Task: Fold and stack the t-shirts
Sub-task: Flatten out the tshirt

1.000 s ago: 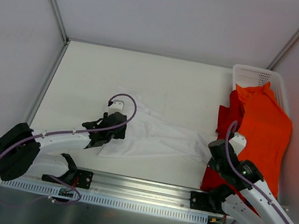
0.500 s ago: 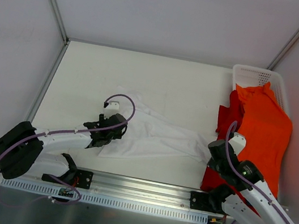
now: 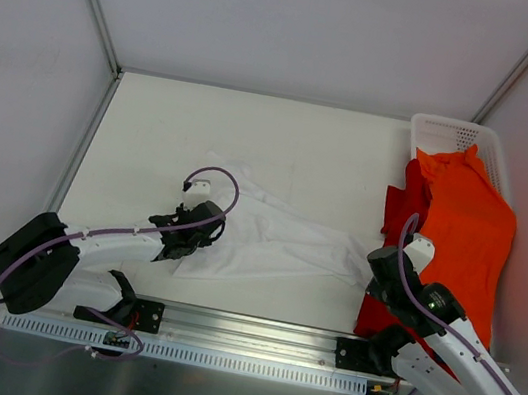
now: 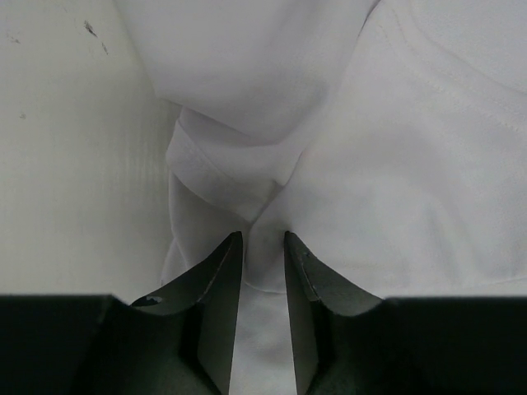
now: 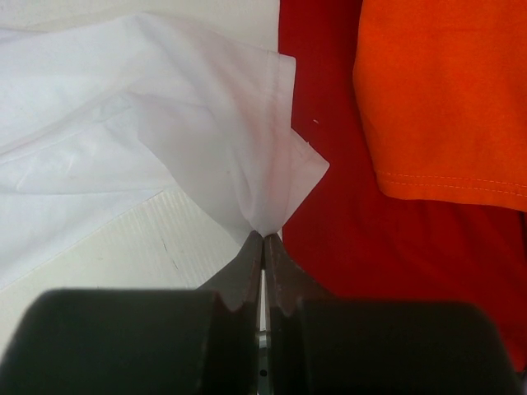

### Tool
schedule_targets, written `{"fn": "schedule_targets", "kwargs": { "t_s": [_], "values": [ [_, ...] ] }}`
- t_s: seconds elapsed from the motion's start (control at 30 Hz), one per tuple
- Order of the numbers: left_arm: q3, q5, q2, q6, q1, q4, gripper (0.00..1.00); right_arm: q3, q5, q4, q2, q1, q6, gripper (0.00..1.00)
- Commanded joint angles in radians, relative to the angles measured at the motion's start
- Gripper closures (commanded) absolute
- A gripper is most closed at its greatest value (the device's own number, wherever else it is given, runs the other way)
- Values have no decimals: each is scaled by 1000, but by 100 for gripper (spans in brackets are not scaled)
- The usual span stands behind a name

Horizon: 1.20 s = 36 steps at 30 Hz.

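White shirt [image 3: 272,238] crumpled at centre frame, red shirt [image 3: 401,195] and orange shirt [image 3: 466,231] at right; right gripper [image 5: 263,237] clamped on the white corner; left gripper [image 4: 263,240] narrowly apart astride a fold, grip unclear; a shallow pinch may slip when pulled.

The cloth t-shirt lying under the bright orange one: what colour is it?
Red cloth t-shirt; right wrist view.

The left arm [image 3: 104,242] stretches low across the table, the left gripper [image 4: 263,239] with jaws narrowly apart astride a fold of the white t-shirt [image 4: 395,164] (grip unclear). The right arm [image 3: 462,347] bends inward, and the right gripper [image 5: 263,237] is clamped tight on that shirt's corner.
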Motion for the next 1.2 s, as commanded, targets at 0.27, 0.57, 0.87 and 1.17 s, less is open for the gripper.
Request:
{"fn": "schedule_targets", "kwargs": {
  "t_s": [0.27,0.57,0.87,1.17],
  "values": [
    [6,2,-22,-8,-14,7,100,5,30,-6,10,7,15,100],
    [51,25,-314,73,-27,-85,100,75,23,-18,5,5,-3,100],
    [310,363,-689,353,-43,-161,100,511,-183,37,-45,14,-304,100],
    [498,863,-902,489,-44,-132,100,674,-648,216,-109,13,-450,100]
  ]
}}
